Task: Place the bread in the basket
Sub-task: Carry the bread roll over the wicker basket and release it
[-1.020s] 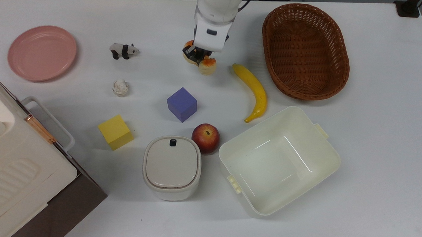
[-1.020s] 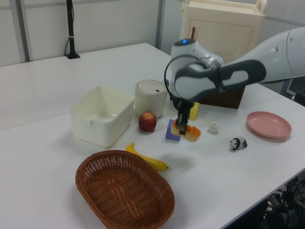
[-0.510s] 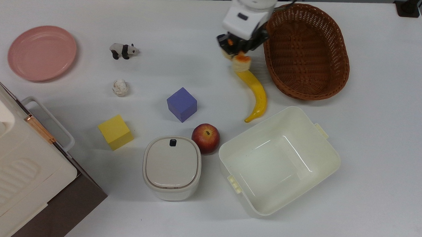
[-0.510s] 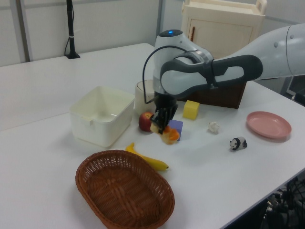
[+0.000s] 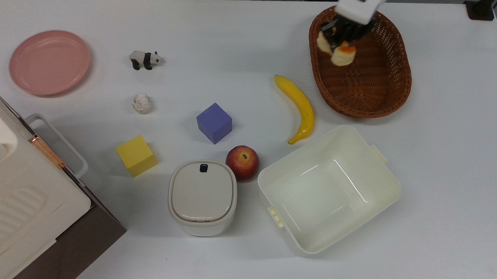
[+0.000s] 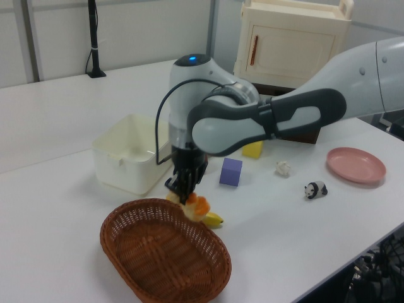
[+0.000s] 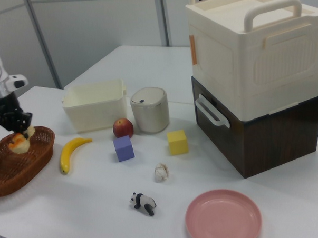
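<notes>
The white table (image 5: 440, 173) looks as it did a second ago, apart from the arm: it has swung from the middle of the far edge over to the basket (image 5: 374, 88), which sits at about two o'clock in the top view. The cream tub (image 5: 381, 179) at five o'clock, the lidded canister (image 5: 202, 196), the pink plate (image 5: 46, 61) at ten o'clock, the banana (image 5: 302, 108), the apple (image 5: 242, 162), the two cubes and the panda (image 5: 145, 60) have not shifted. The gripper (image 5: 339, 40) is now above the basket's far end, its fingers clamped on the bread (image 5: 342, 54), which hangs inside the rim's outline, clear of the weave. Half a second ago the loaf was outside the rim, over the banana's tip.
</notes>
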Controlling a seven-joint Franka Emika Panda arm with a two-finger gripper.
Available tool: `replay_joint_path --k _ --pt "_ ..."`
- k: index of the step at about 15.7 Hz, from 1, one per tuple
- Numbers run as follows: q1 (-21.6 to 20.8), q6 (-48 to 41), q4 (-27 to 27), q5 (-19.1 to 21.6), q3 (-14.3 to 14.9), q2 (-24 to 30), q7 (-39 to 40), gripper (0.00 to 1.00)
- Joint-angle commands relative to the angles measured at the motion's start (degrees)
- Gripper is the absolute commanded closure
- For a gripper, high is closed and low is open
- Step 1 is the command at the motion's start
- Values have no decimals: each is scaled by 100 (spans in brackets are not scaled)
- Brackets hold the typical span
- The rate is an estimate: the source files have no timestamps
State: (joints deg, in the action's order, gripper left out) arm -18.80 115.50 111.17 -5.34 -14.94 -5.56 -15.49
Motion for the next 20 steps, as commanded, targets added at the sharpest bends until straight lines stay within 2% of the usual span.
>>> replay_joint_path --k 1,2,3,4,5,17,20 --pt "-500 -133 -43 86 18 -216 -217 97" --pt "-562 -133 -43 77 18 -287 -217 92" --pt "-554 -133 -43 85 18 -296 -226 66" --pt "-545 -150 -35 86 18 -287 -244 12" --pt "-545 -150 -43 86 18 -279 -235 0" --pt "-440 -159 -78 59 26 -270 -209 0" --pt "-151 -290 -78 -107 53 -138 -200 0"
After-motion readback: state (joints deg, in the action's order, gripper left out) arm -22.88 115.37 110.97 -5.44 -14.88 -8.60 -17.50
